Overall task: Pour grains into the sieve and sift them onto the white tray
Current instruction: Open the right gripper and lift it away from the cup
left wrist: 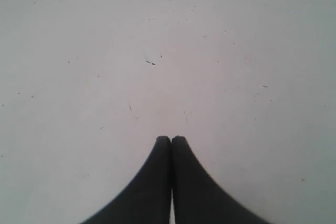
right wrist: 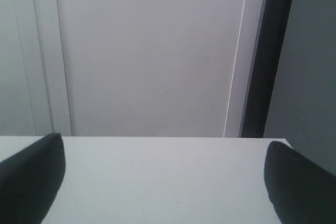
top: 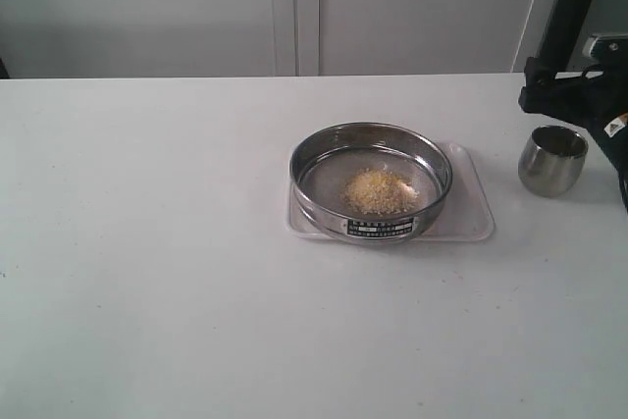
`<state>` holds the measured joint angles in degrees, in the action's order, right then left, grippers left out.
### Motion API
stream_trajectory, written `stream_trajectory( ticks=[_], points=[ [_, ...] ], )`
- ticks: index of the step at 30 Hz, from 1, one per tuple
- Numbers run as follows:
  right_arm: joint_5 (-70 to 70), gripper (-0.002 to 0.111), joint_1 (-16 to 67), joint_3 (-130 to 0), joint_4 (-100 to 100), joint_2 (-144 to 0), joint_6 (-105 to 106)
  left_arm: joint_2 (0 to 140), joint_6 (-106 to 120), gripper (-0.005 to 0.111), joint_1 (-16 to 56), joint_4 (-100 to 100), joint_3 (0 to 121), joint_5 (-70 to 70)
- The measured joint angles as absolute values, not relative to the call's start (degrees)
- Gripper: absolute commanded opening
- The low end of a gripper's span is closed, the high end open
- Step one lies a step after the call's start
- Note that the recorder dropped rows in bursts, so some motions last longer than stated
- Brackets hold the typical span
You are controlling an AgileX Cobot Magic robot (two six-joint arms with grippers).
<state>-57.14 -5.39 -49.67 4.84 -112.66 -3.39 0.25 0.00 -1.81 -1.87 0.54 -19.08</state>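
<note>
Right gripper [right wrist: 163,182] wide open, empty; left gripper [left wrist: 171,139] closed, empty. Grains [top: 380,190] heaped in sieve [top: 306,193] on white tray [top: 471,215], mid-table; steel cup [top: 552,160] near right edge. Pour looks done. Next: draw right gripper back to the right, close it empty.

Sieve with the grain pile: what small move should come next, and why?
Probably draw the open right end effector back to the right, away from the sieve, and close it empty: the grains lie heaped on its mesh, the steel cup stands aside, the white tray waits underneath.
</note>
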Motion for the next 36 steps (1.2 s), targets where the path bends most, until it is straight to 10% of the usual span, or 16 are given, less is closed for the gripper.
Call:
stream_trajectory(
  ticks=[7,15,36],
  points=[
    [-55.4,0.07,-5.4,-49.7,5.7,-109.3,-4.5,0.3,0.0,0.0,-1.8,-1.9,0.5,-19.1],
    [-46.3,0.0,-5.4,-49.7,6.3,-105.6,-6.7,0.3,0.0,0.0,-1.8,-1.9,0.5,-19.1],
    [-16.1,0.0,-5.4,-49.7,6.3,-94.8,-12.8,0.3,0.0,0.0,-1.8,-1.9,0.5,-19.1]
  ],
)
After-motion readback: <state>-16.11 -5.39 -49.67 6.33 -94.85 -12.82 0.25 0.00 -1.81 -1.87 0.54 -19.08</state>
